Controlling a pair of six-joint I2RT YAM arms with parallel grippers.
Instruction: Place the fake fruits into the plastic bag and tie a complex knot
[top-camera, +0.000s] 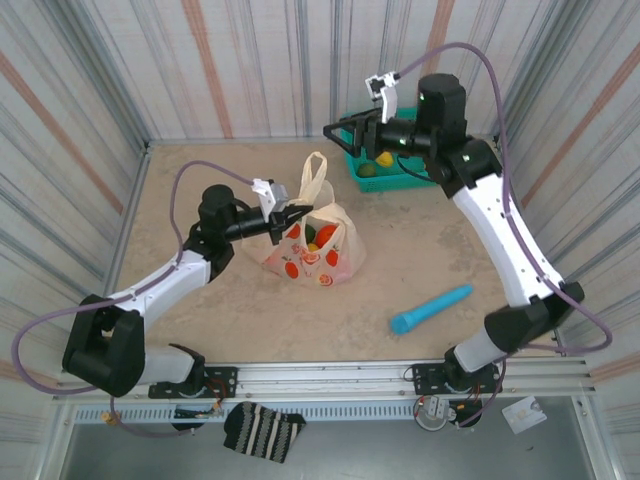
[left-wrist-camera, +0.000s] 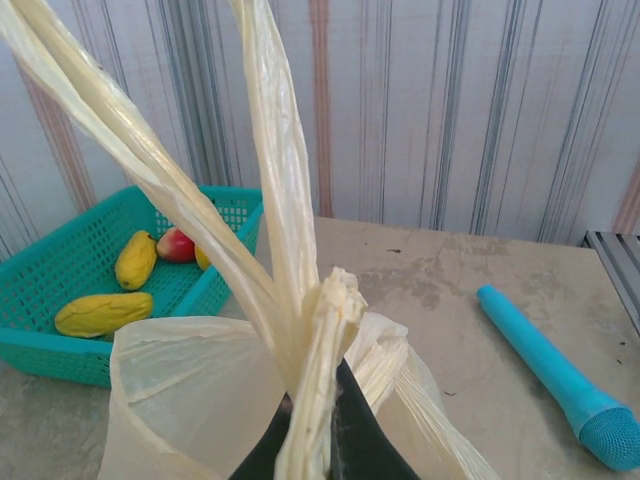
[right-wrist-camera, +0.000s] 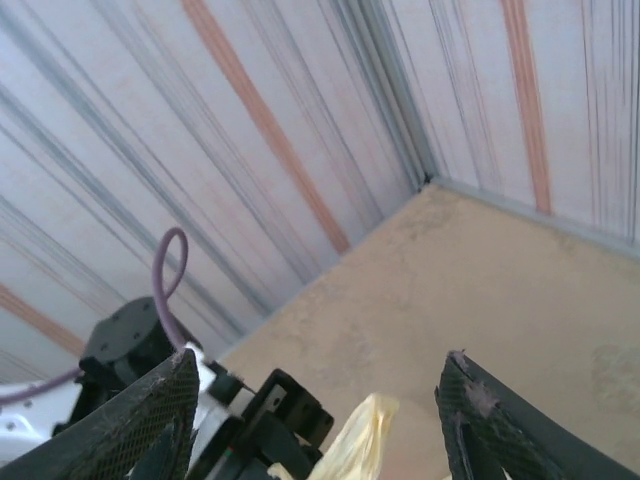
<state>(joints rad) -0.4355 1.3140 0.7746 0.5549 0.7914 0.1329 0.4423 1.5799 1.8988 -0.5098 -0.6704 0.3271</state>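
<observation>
The plastic bag (top-camera: 318, 252), cream with red citrus prints, stands at the table's middle with red and green fake fruits (top-camera: 324, 236) showing in its mouth. My left gripper (top-camera: 291, 215) is shut on one bunched handle (left-wrist-camera: 322, 340) at the bag's left rim; the other long handle (left-wrist-camera: 275, 150) rises past it. My right gripper (top-camera: 338, 129) hangs open and empty, high above the table behind the bag, with a handle tip (right-wrist-camera: 367, 428) below its fingers (right-wrist-camera: 150, 420). More fake fruits (left-wrist-camera: 103, 312), yellow mangoes and a red apple (left-wrist-camera: 175, 243), lie in the teal basket (top-camera: 392, 177).
A blue cylindrical stick (top-camera: 430, 308) lies on the table to the right of the bag, also in the left wrist view (left-wrist-camera: 560, 375). Striped walls close in the table on three sides. A striped cloth (top-camera: 262, 430) hangs below the front rail.
</observation>
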